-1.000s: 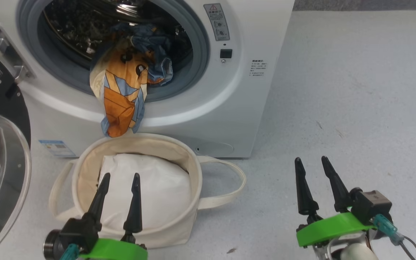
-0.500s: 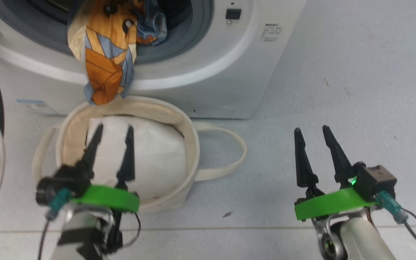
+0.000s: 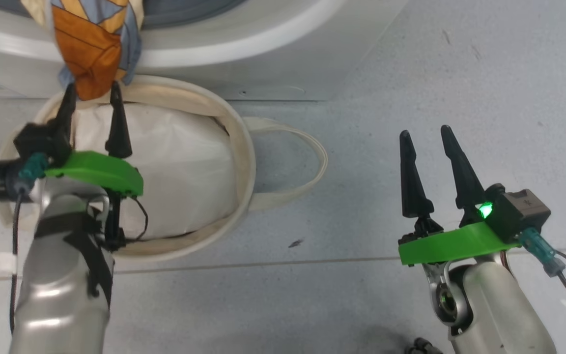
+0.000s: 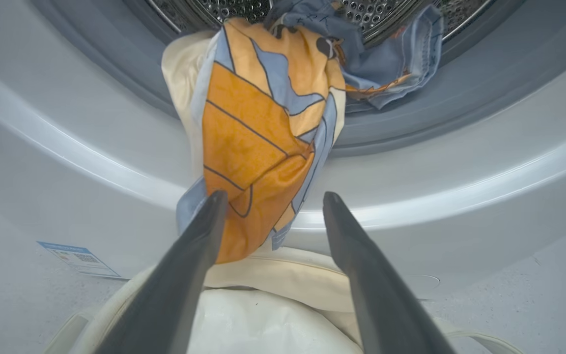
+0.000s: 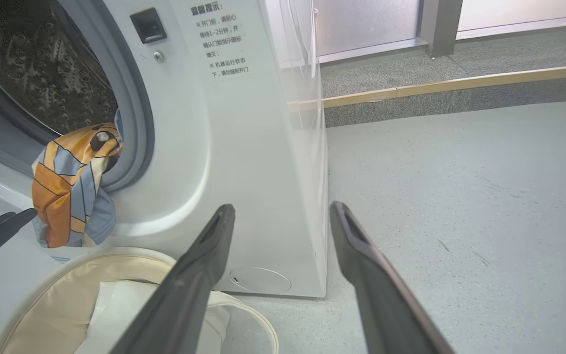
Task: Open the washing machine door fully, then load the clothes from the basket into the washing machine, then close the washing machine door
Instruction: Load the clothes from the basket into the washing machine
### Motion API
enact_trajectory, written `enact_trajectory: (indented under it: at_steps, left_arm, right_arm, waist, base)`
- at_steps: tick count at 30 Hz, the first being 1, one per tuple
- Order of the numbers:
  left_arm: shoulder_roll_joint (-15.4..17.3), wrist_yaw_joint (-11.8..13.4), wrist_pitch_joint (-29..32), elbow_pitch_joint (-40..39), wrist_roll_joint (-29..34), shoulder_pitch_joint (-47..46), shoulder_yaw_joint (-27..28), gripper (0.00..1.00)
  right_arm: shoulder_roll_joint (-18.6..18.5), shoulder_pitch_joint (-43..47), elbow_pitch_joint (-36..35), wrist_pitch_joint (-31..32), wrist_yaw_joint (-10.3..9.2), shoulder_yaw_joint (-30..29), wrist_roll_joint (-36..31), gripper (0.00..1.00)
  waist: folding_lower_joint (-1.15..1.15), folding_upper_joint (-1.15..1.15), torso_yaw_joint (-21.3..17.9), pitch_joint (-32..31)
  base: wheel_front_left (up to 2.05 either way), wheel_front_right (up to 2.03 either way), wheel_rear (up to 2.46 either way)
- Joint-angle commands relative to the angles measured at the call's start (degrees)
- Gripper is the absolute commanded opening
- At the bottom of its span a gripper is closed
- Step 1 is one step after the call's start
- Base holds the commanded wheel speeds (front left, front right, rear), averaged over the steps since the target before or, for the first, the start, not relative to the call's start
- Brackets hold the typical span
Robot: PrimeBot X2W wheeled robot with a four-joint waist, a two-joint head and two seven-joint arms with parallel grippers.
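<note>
The washing machine (image 3: 273, 54) stands with its mouth uncovered; the washing machine door is out of view. Of the clothes, a cream, orange and light-blue piece (image 4: 253, 137) hangs out over the grey ring, and blue fabric (image 4: 386, 69) lies at the drum's lip. The hanging end (image 3: 91, 49) dangles just above the basket (image 3: 234, 142), which holds a white padded bag (image 3: 175, 167). My left gripper (image 3: 91, 88) is open over the basket's far rim, its fingertips on either side of the cloth's lower end (image 4: 273, 196). My right gripper (image 3: 424, 132) is open and empty above the floor.
The basket's loop handle (image 3: 307, 147) lies on the grey floor between the basket and my right arm. A blue label (image 4: 79, 255) sits low on the machine's front. A raised step (image 5: 460, 83) runs behind the open floor to the right.
The head camera has tilted down, so the scene slid up the picture. My left gripper has moved forward across the basket to the hanging cloth's end. The right gripper has moved lower.
</note>
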Motion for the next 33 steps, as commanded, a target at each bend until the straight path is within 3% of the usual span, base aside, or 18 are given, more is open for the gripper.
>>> enact_trajectory:
  at_steps: [1, 6, 18, 33]
  left_arm:
    - [2.21, 0.74, -0.27, 0.28, 0.56, -1.43, 1.92, 1.00]
    - [4.29, 2.79, -0.27, 9.33, 1.59, -7.93, 2.56, 1.00]
    - [6.01, 4.68, -0.27, 18.22, 3.40, -20.03, 0.68, 1.00]
    - [3.77, 1.85, -0.27, 18.42, 2.23, -24.11, -1.09, 1.00]
  right_arm:
    - [-0.11, -0.15, -1.93, -0.29, 0.01, 1.45, 0.04, 1.00]
    - [-0.11, -0.73, -2.22, -0.29, 0.01, 1.65, 0.87, 1.00]
    - [-0.11, -2.07, -3.14, -0.29, 0.01, 1.93, 1.69, 1.00]
    - [-0.11, -3.60, -3.57, -0.29, 0.01, 2.13, 2.70, 1.00]
  waist:
    - [-0.02, 0.00, -1.15, 1.53]
    - [-0.02, 0.00, -2.32, 3.02]
    - [-0.02, 0.00, -3.35, 6.77]
    - [-0.02, 0.00, -3.92, 8.29]
  base:
    - [0.00, 0.00, 0.00]
    - [0.00, 0.00, 0.00]
    - [0.00, 0.00, 0.00]
    - [0.00, 0.00, 0.00]
